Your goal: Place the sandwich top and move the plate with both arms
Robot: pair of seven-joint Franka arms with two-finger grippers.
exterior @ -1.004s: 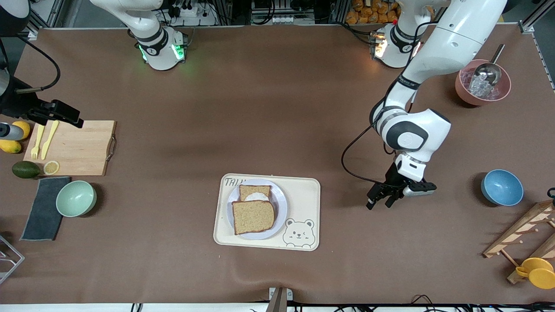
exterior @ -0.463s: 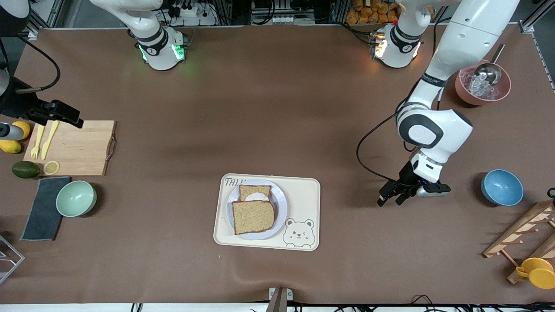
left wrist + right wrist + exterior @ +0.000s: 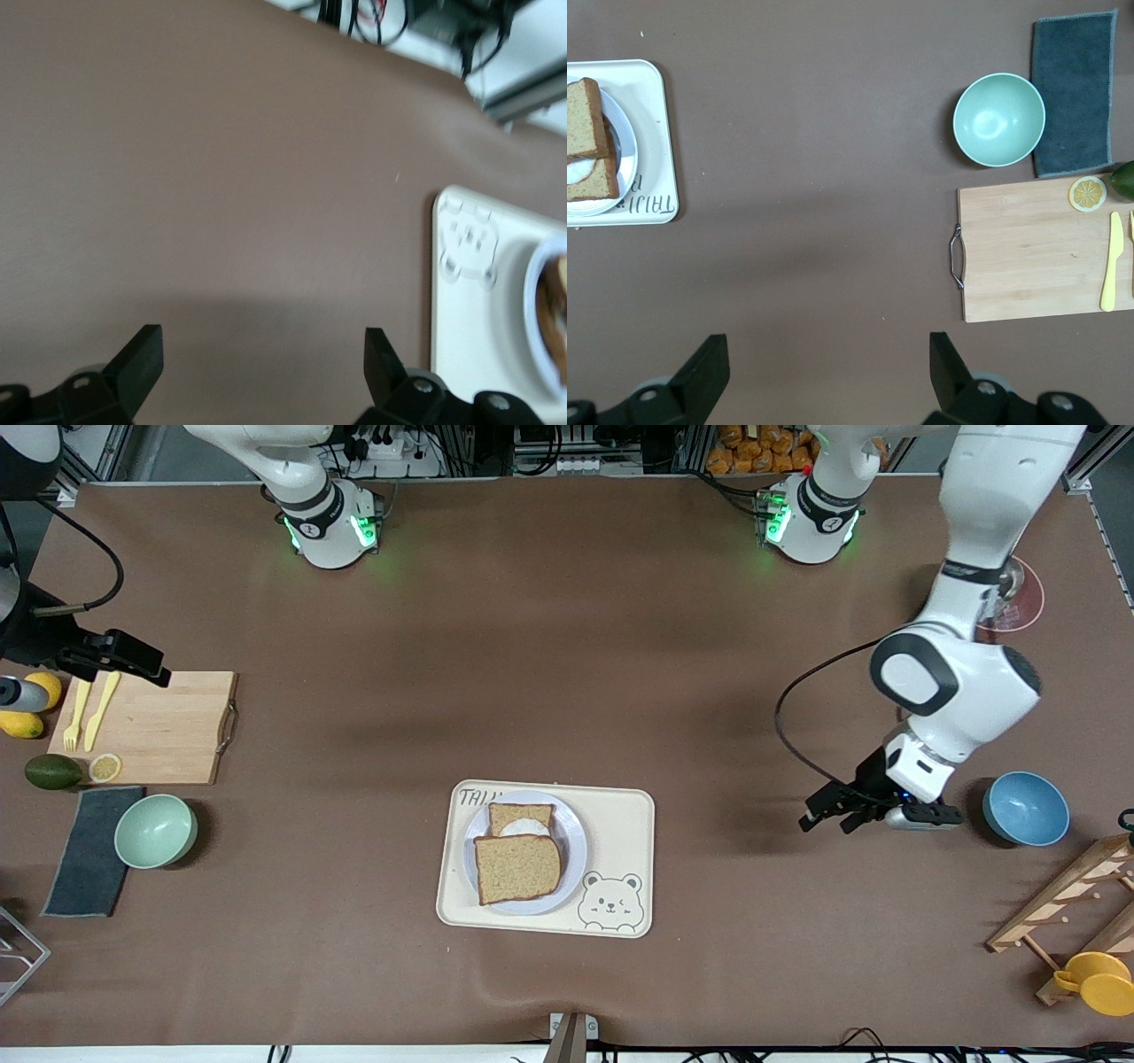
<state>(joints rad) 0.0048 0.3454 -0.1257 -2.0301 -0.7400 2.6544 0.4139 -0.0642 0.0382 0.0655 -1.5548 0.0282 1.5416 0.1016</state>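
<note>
1. I see the sandwich top lying flat on the plate, overlapping the edge of a second bread slice that sits farther from the front camera, with a patch of white egg showing between the two.
2. The plate rests on the cream tray, toward the right arm's end of it; the bear drawing fills the tray corner nearest the front camera at the left arm's end.
3. My left gripper hangs over bare tabletop between the tray and the blue bowl, well apart from the tray. Its jaws are spread wide with nothing between them; the left wrist view shows both fingertips apart over brown surface, the tray just at the edge.
4. My right gripper waits over the cutting board at the right arm's end of the tabletop. In the right wrist view its jaws stand spread and empty.
5. On the board I see a yellow knife, a yellow fork and a lemon slice.
6. Beside the board, nearer the front camera, sit a green bowl and a dark cloth.
</note>
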